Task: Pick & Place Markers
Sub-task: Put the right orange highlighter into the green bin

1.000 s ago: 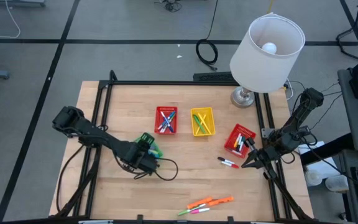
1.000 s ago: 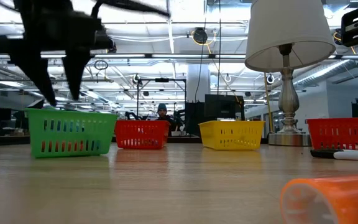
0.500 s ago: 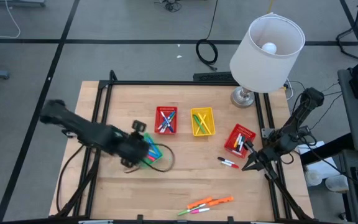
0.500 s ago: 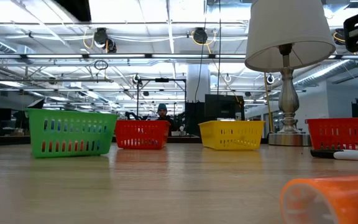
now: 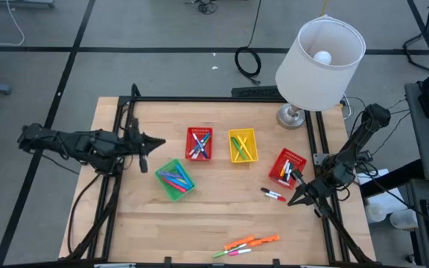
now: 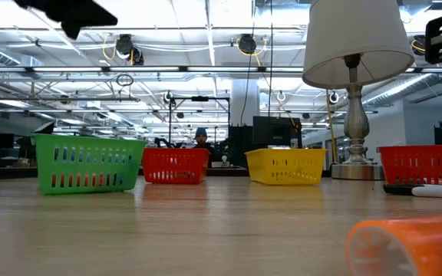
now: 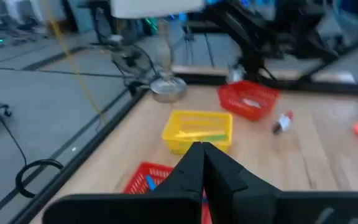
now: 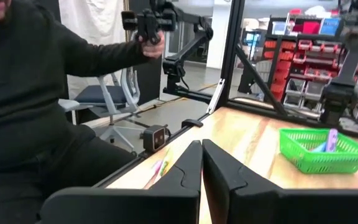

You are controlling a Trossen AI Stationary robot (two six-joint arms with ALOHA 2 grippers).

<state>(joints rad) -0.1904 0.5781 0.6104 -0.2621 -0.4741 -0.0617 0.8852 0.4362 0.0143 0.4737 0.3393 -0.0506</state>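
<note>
A: Where are you, and how much room is there?
B: My left gripper [image 5: 160,141] hangs over the table's [image 5: 222,216] left part, near the rail, fingers pressed together, holding nothing. My right gripper [image 5: 292,201] hangs well above the table by the right edge, fingers also pressed together and empty. The middle and front of the wood between us lie open.

A: And the markers?
B: Several lie in the green basket [image 5: 174,179], which sits skewed just beside my left gripper. More are in the red basket [image 5: 199,144], the yellow basket [image 5: 243,145] and the second red basket [image 5: 287,168] near my right gripper. One white marker with a red cap [image 5: 273,195] lies loose on the wood just beside my right gripper. A loose cluster [image 5: 250,244] of orange, pink and green ones lies near the front edge. The lamp [image 5: 319,53] stands at the back right corner
</note>
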